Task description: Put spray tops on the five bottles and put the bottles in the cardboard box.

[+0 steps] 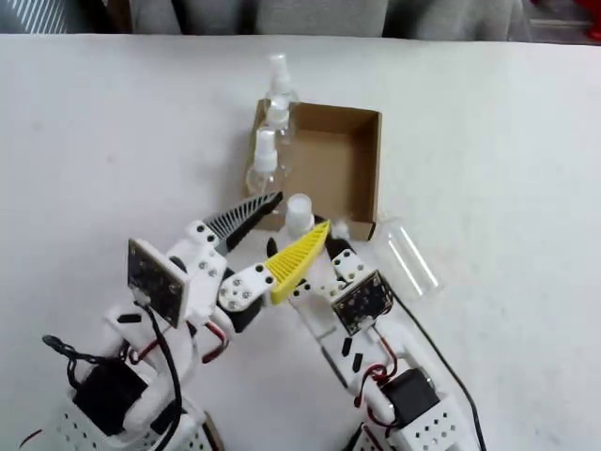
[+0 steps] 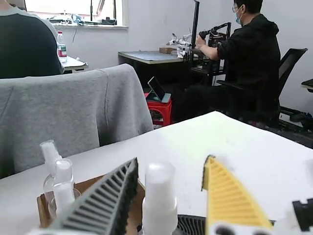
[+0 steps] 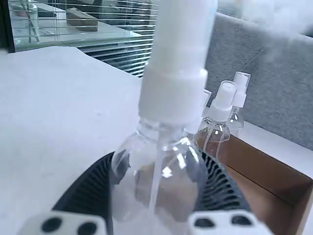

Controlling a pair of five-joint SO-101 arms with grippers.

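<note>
White table (image 1: 94, 141); grey backrest (image 2: 73, 107) behind it; red stool (image 2: 164, 111), dark desk (image 2: 146, 58) farther back.

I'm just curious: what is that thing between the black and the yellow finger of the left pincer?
A white spray top sitting on a clear bottle; the left wrist view shows it best.

High view: looks down over the table (image 1: 94, 113). Both wrist views sit low and close, facing the cardboard box (image 1: 329, 169), shared by all three.
</note>
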